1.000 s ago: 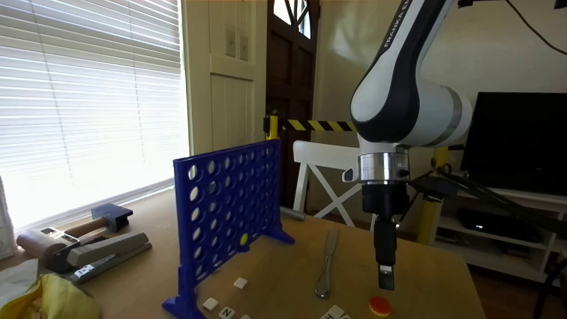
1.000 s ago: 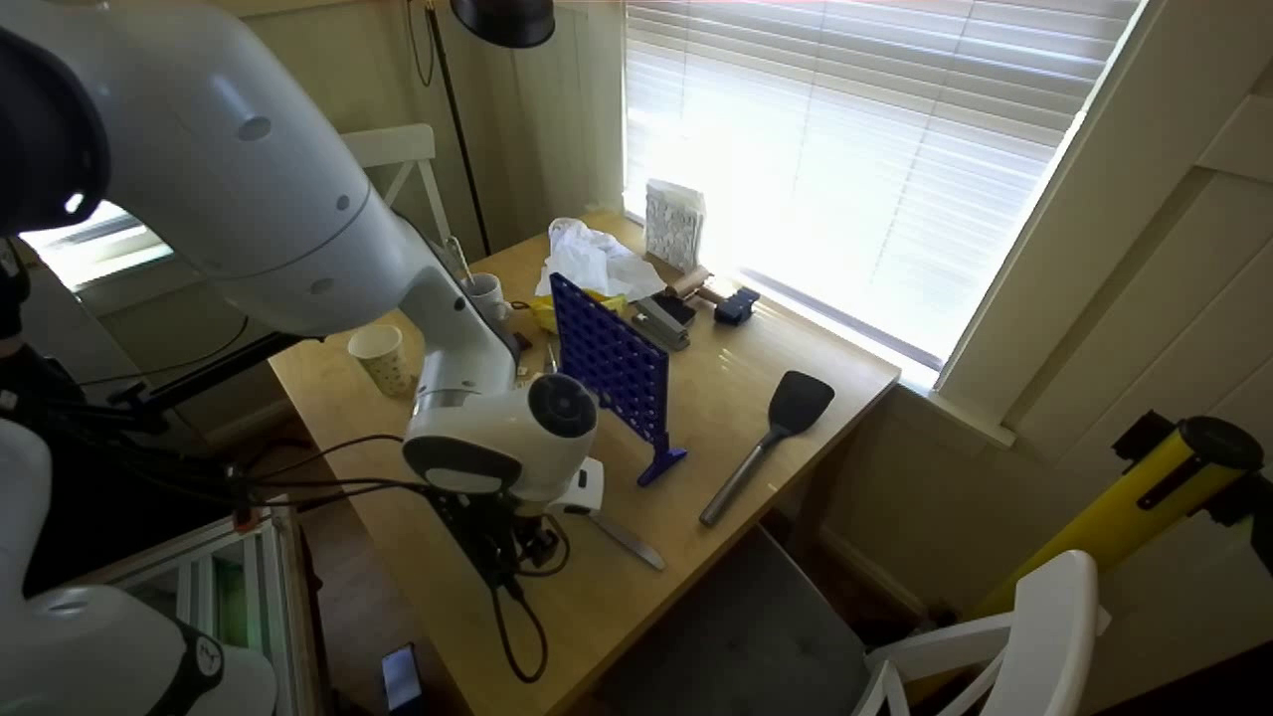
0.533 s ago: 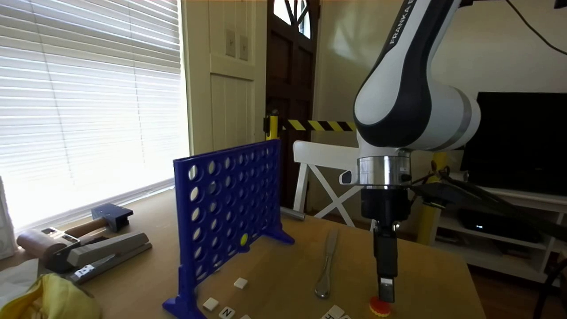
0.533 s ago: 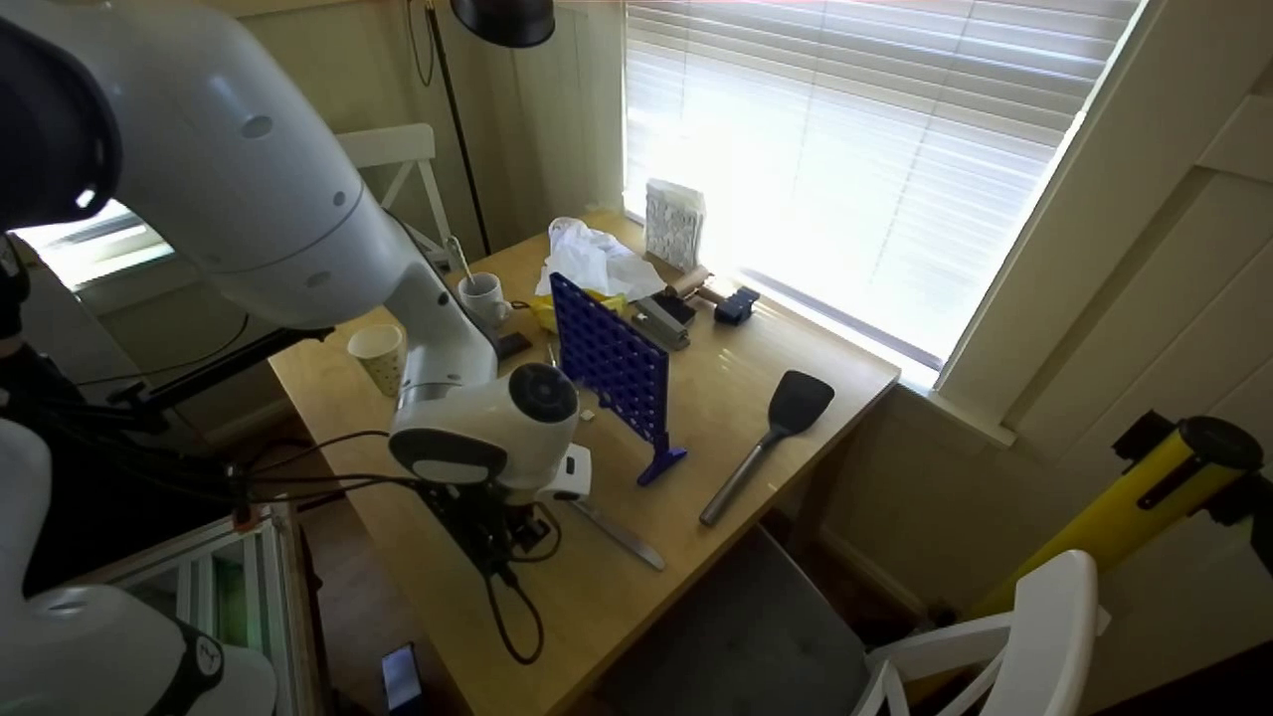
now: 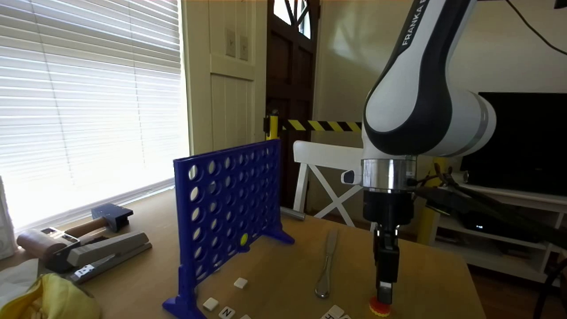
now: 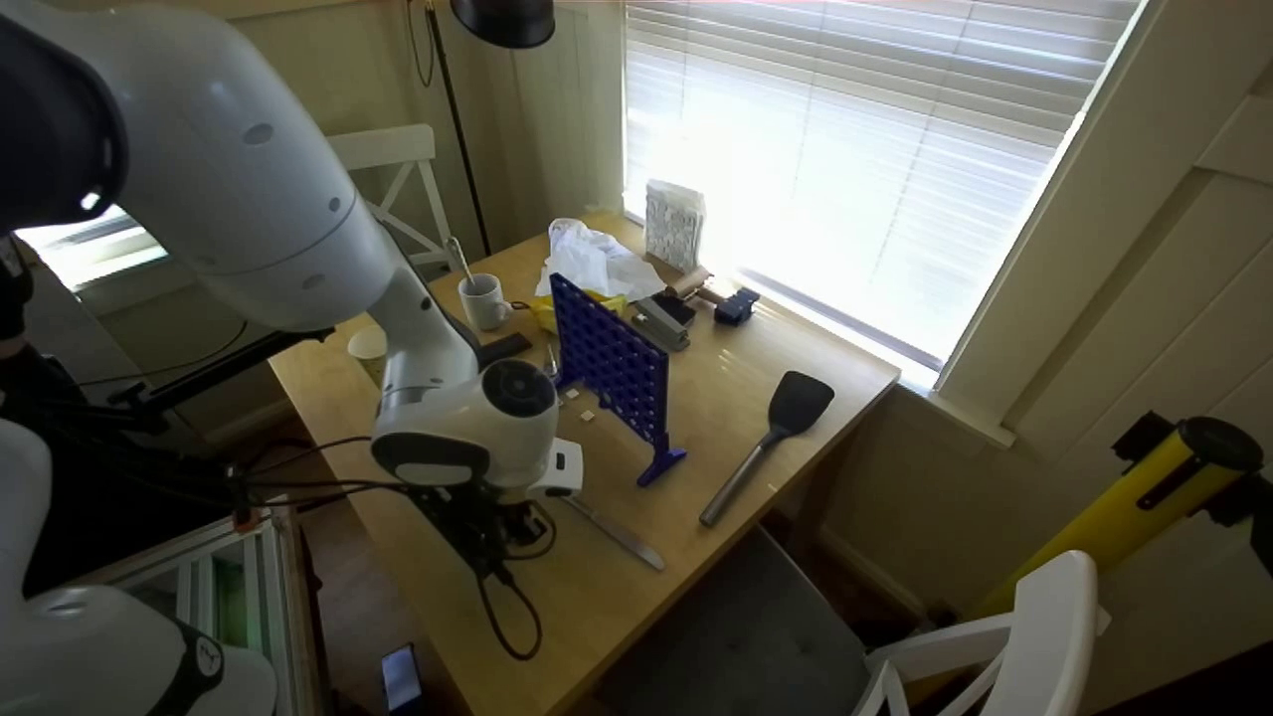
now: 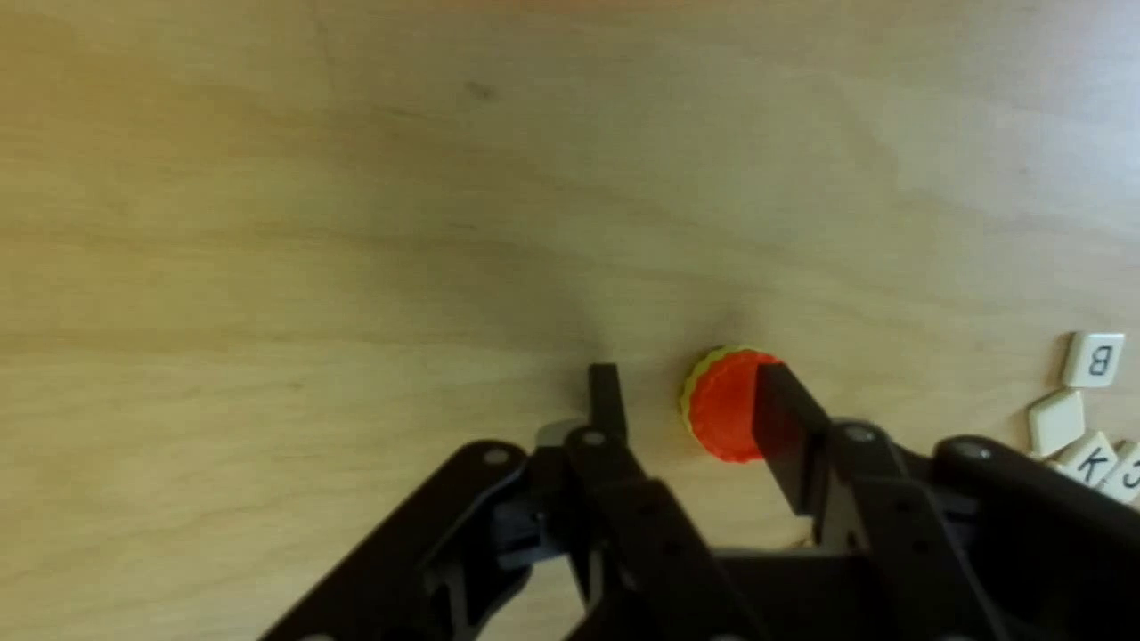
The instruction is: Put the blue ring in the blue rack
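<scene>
Wrist view: fingers (image 7: 791,432) hang parted at red token (image 7: 724,405).

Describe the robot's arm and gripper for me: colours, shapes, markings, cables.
The arm is smooth, rounded and white with black panels and "FRANKA" lettering. A silver collar sits above the black gripper, which has slim, jointed fingers. Black cables show, one looped.

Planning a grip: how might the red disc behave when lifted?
Likely light and rigid: the red disc looks small and plastic. Lying flat, it probably won't roll. The yellow edge beneath may be another disc, which could slip.
</scene>
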Robot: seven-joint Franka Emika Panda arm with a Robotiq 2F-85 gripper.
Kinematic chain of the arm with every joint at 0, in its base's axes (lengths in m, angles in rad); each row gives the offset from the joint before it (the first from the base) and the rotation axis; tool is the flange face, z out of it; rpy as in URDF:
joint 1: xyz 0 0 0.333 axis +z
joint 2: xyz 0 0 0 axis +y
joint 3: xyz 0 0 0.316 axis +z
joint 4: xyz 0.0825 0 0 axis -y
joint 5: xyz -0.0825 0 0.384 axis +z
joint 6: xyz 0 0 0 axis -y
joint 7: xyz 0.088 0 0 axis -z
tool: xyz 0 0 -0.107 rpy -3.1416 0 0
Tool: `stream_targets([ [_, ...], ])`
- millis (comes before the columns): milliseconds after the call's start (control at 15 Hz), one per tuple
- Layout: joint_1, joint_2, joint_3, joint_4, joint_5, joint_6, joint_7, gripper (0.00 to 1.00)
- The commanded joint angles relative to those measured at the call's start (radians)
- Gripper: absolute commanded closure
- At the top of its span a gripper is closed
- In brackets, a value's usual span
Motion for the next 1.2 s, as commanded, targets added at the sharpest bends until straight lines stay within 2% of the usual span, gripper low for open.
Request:
stream_targets([
  [0, -0.027, -0.014, 0.034, -0.03, -0.054, 0.036, 0.042, 0.56],
  [133, -0.027, -0.016, 0.039, -0.036, -0.07, 0.044, 0.055, 0.62],
  [200, -0.026, -0.019, 0.042, -0.04, -0.076, 0.055, 0.061, 0.69],
  [333, -0.028, -0.023, 0.047, -0.044, -0.095, 0.068, 0.079, 0.73],
  [400, -0.028, -0.024, 0.049, -0.045, -0.104, 0.073, 0.089, 0.84],
  [533, -0.03, -0.022, 0.052, -0.046, -0.124, 0.077, 0.107, 0.84],
  [600, -0.032, -0.021, 0.052, -0.046, -0.136, 0.076, 0.116, 0.88],
  [933, -0.041, -0.017, 0.053, -0.047, -0.179, 0.074, 0.147, 0.83],
  [1000, -0.044, -0.016, 0.056, -0.047, -0.182, 0.074, 0.15, 0.95],
  [1067, -0.045, -0.018, 0.056, -0.049, -0.187, 0.076, 0.156, 0.95],
  [1133, -0.048, -0.026, 0.061, -0.055, -0.186, 0.079, 0.157, 1.0],
])
